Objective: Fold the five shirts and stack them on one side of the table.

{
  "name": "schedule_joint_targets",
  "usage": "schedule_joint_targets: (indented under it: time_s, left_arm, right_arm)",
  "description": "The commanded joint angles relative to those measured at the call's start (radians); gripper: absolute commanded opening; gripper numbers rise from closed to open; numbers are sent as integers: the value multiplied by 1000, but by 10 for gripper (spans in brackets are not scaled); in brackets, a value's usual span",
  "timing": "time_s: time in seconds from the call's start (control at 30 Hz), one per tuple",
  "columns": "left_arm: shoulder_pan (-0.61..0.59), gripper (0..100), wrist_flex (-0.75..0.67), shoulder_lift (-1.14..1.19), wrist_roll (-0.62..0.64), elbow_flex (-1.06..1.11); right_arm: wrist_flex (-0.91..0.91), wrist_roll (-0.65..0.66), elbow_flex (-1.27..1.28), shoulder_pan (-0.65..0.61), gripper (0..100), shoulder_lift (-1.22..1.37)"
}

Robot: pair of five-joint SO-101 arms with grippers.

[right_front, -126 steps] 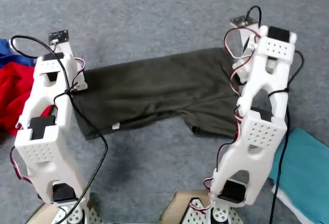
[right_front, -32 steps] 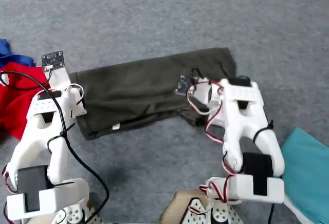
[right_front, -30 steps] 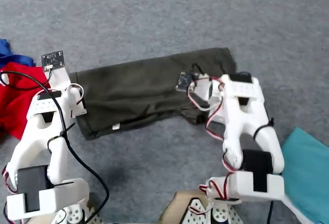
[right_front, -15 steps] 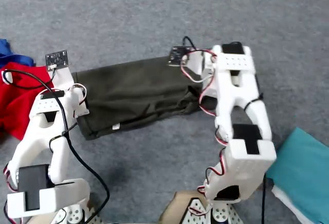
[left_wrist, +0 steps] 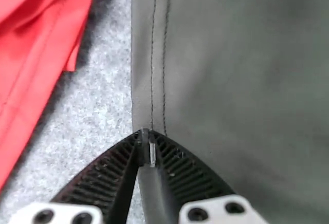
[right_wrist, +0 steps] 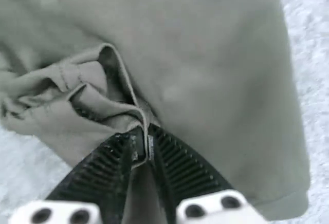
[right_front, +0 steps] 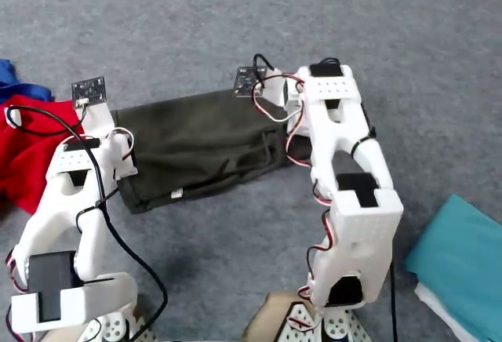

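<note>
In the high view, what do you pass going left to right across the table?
Going left to right: red shirt → left arm → olive shirt → right arm → teal shirt.

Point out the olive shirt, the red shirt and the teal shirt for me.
olive shirt (right_front: 196,142), high view, middle of its folded body.
red shirt (right_front: 20,161), high view, its bunched middle.
teal shirt (right_front: 463,256), high view, its flat top surface.

right end effector (right_wrist: 141,144) | clamped on olive shirt (right_wrist: 205,70) fold (bunched)
</note>
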Motion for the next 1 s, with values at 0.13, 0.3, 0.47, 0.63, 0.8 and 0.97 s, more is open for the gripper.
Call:
schedule_joint_targets:
  time_s: [0.13, 0.3, 0.47, 0.63, 0.8, 0.97]
  left_arm:
    - [11, 19, -9, -4, 0, -31]
    - [11, 19, -9, -4, -2, -31]
    - [11, 19, -9, -4, 0, -31]
    - [11, 20, -9, -4, 0, -31]
    - [11, 20, -9, -4, 0, -31]
    - [11, 20, -9, -4, 0, -31]
  right_arm:
    - [-52, 11, -53, 4, 310, -2]
    - [-44, 9, -45, 76, 306, -82]
    - [34, 9, -44, 142, 152, -206]
    - [114, -25, -44, 150, 19, -305]
    - [141, -97, -33, 160, 37, -337]
    - [207, -120, 71, 127, 5, -346]
